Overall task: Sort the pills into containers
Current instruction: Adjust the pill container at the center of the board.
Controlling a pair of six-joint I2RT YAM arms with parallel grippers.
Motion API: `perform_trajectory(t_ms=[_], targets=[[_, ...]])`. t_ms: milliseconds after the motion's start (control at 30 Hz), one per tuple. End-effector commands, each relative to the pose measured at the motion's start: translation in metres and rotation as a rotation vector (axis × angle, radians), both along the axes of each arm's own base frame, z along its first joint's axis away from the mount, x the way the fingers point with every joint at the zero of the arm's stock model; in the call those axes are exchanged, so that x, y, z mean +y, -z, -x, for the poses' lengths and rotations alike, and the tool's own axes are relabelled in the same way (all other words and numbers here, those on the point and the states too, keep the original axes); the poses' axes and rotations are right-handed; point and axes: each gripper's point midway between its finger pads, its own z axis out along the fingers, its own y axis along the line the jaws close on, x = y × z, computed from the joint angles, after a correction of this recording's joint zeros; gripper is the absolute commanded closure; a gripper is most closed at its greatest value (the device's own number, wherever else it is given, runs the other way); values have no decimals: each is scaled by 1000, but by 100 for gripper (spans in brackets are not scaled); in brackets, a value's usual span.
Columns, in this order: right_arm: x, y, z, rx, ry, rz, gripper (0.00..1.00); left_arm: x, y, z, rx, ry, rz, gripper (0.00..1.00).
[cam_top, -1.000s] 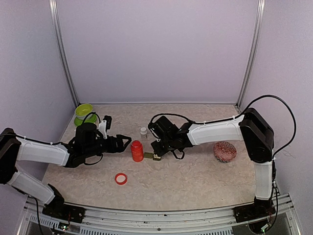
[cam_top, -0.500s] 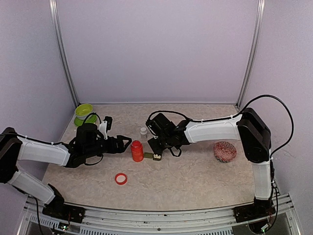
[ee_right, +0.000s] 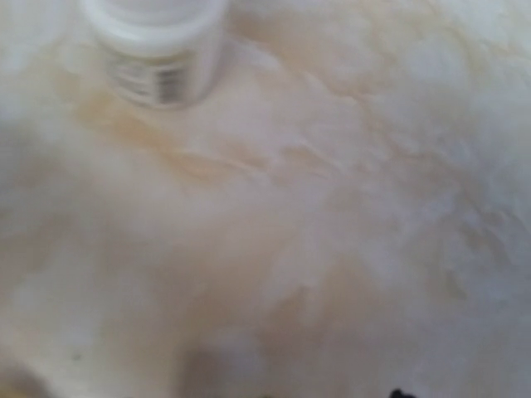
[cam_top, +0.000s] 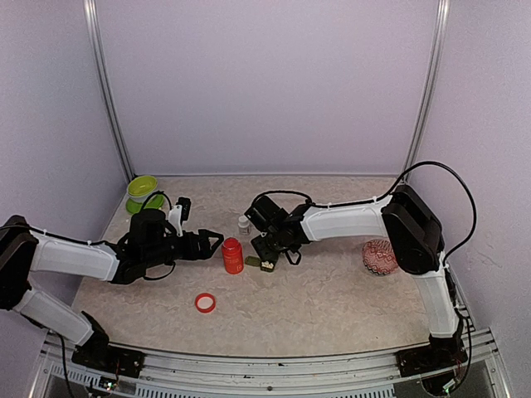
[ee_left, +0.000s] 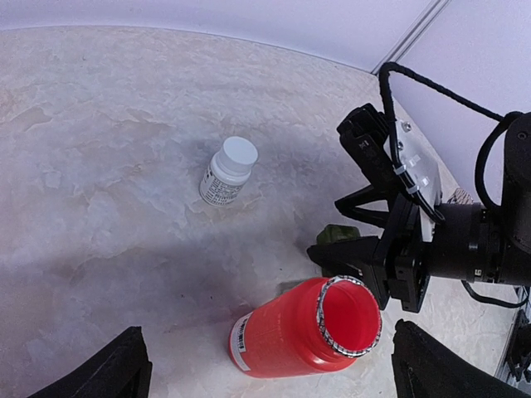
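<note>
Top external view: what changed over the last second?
The right arm swung left, shifting the right gripper slightly left over the containers; whether it let anything go is unclear. The left gripper, red bottle, red cap and white bottle stayed put.

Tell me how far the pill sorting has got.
Done: red bottle uncapped, its cap lying apart; pale specks, likely pills, in the containers. In hand: right gripper hovers over them. Remaining: white bottle is capped; left gripper open, empty.
</note>
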Motion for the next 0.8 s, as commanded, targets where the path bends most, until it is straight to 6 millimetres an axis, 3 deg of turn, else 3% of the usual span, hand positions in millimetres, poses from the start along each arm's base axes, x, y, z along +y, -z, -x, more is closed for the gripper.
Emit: perform_trajectory(t_ms=[0, 767], targets=[[-24, 14, -2, 16, 60, 51, 35, -3, -5, 1, -15, 10, 19, 1], [-60, -18, 13, -27, 124, 14, 34, -4, -6, 1, -18, 10, 19, 1]])
